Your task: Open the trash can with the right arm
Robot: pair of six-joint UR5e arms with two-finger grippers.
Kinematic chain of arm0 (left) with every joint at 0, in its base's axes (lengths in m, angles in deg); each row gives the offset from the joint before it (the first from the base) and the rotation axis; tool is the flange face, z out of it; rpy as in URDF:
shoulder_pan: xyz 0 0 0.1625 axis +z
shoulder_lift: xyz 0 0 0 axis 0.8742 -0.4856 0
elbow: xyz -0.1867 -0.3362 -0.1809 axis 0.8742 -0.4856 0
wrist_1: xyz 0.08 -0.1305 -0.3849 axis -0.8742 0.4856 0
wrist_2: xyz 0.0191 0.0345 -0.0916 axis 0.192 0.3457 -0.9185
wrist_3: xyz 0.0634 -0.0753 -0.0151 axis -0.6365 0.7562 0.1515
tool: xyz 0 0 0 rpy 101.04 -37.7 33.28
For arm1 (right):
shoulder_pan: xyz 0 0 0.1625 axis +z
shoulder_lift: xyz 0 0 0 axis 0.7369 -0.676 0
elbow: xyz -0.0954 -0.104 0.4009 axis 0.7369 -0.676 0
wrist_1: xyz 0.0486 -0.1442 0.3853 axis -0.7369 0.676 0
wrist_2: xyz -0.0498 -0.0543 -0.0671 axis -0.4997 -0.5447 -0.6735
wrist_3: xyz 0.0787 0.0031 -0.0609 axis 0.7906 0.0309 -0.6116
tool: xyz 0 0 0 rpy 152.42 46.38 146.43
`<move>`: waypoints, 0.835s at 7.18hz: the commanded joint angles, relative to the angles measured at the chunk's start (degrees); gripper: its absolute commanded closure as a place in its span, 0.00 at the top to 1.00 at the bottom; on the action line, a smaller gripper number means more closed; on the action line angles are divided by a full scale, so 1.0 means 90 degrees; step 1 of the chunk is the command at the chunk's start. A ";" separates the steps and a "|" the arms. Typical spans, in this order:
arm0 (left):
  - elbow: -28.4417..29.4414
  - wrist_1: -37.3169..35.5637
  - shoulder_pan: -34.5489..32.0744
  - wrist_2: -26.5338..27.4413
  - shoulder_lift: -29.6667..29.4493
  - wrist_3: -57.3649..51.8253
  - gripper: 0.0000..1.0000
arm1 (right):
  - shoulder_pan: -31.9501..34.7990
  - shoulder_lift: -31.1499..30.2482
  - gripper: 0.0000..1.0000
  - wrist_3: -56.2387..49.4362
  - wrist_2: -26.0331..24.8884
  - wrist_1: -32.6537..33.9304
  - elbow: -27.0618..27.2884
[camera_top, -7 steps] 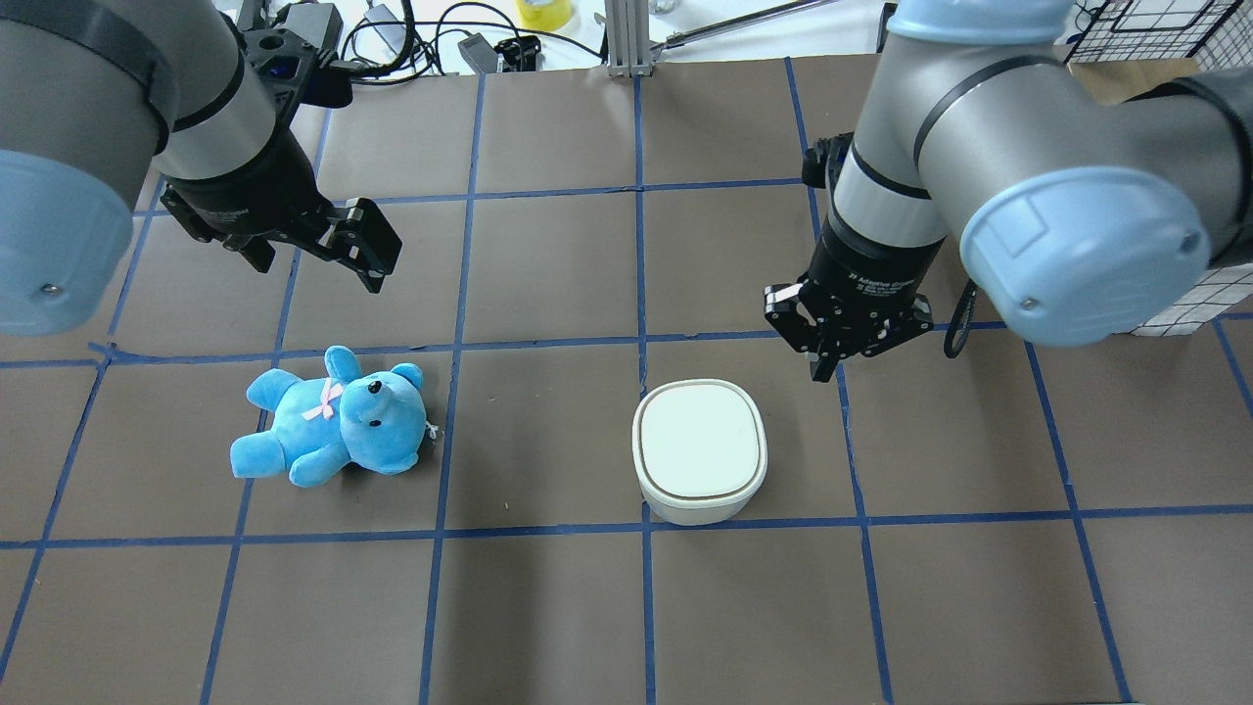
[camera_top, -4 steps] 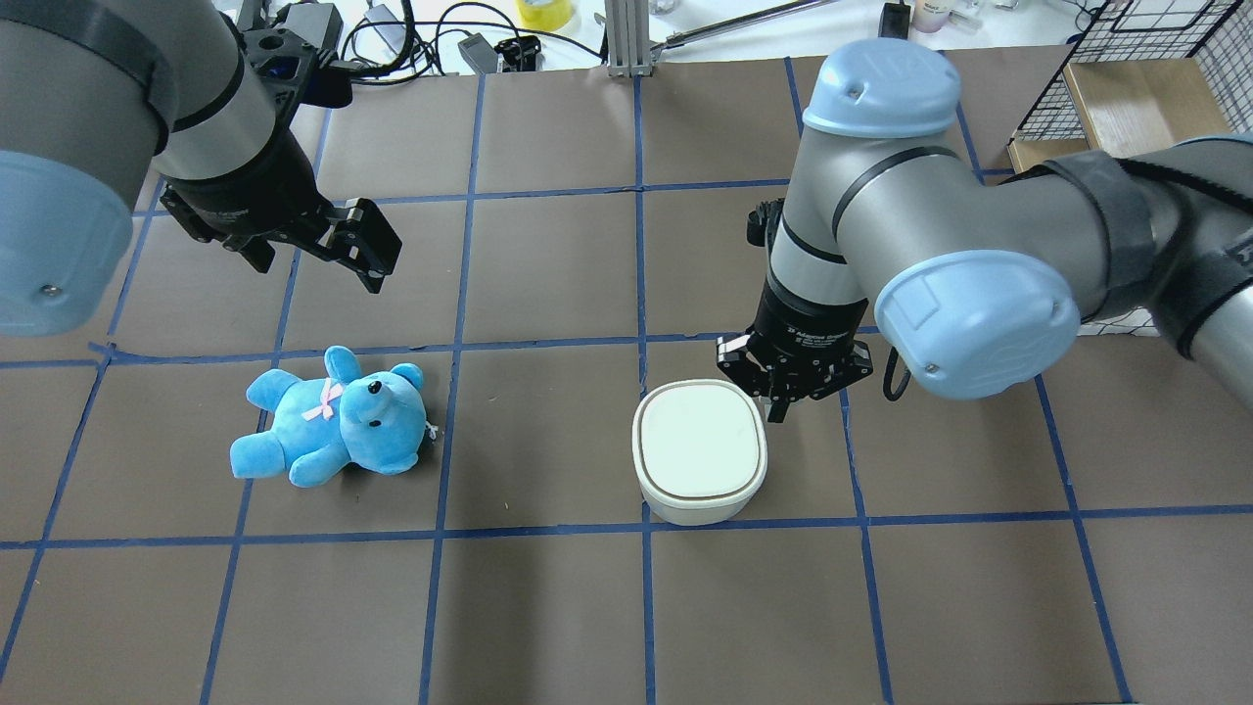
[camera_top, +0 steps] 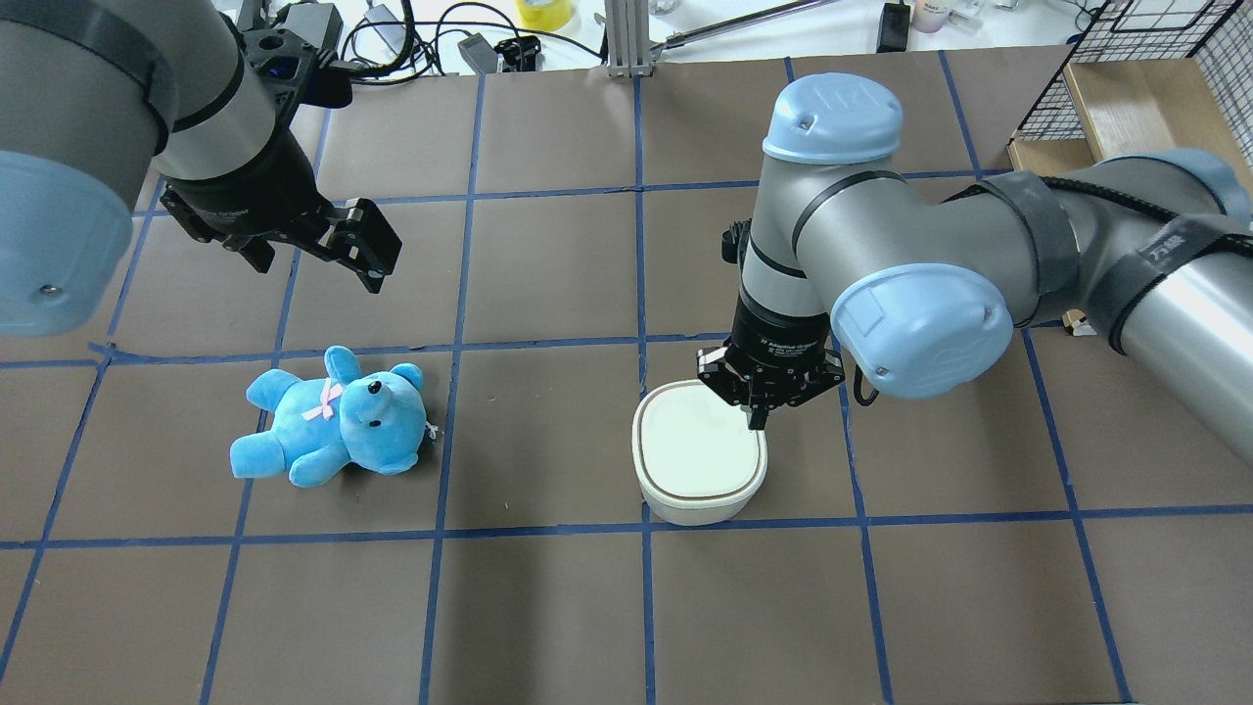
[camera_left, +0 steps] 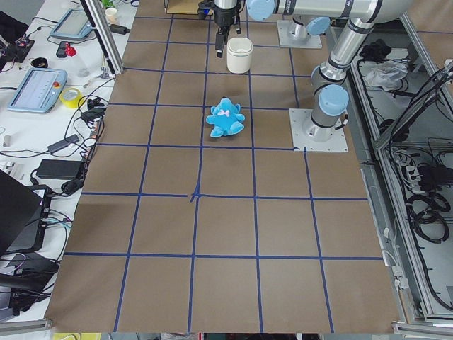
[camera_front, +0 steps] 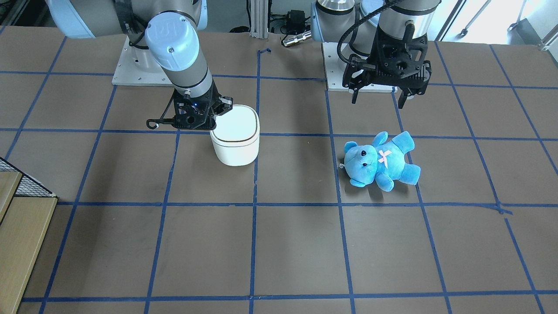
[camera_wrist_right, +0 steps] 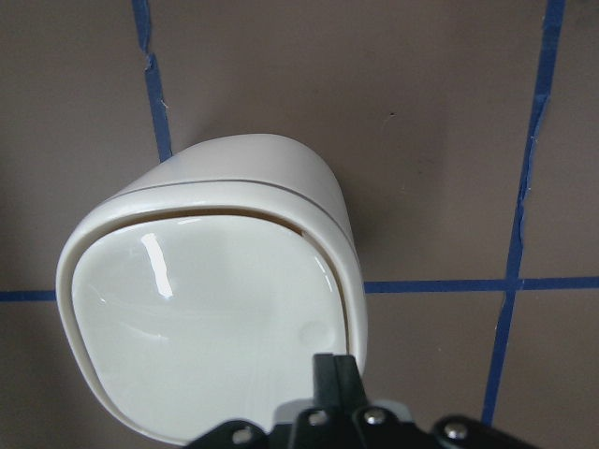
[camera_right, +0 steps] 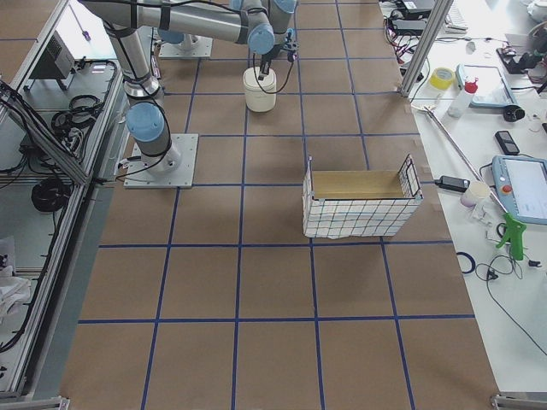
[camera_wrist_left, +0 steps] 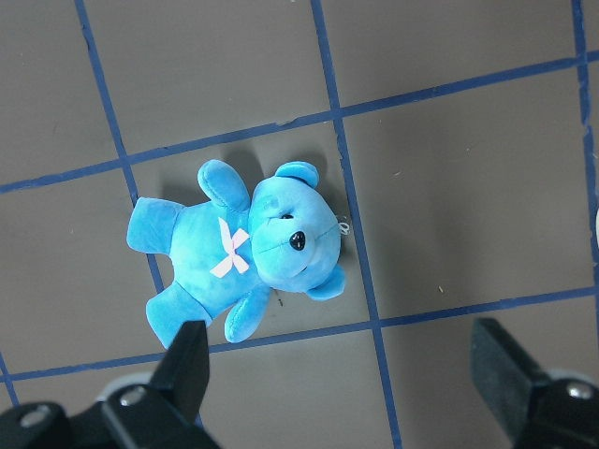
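The white trash can [camera_top: 700, 460] stands near the table's middle with its lid down flat; it also shows in the front view [camera_front: 235, 141] and the right wrist view [camera_wrist_right: 215, 309]. My right gripper [camera_top: 756, 421] is shut, its blue light glowing in the front view [camera_front: 211, 126]. Its joined fingertips [camera_wrist_right: 334, 374] point down at the lid's corner nearest the arm, at or just above the surface; I cannot tell if they touch. My left gripper [camera_top: 385, 257] is open and empty, hovering above the table beyond the bear.
A blue teddy bear [camera_top: 333, 431] lies on its back to the can's left, below the left gripper [camera_wrist_left: 344, 374]. A wire basket lined with cardboard [camera_top: 1126, 88] stands at the far right. Cables and tools lie along the far table edge.
My right arm has swung left and down: its shut gripper went from beside the can's far-right side to over the lid's corner. The left arm, bear and can have not moved.
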 commanded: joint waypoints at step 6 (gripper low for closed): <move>0.0000 0.0001 0.0000 0.0000 0.0000 0.0000 1.00 | 0.0003 0.0285 0.00 -0.0051 0.0008 0.0379 0.0222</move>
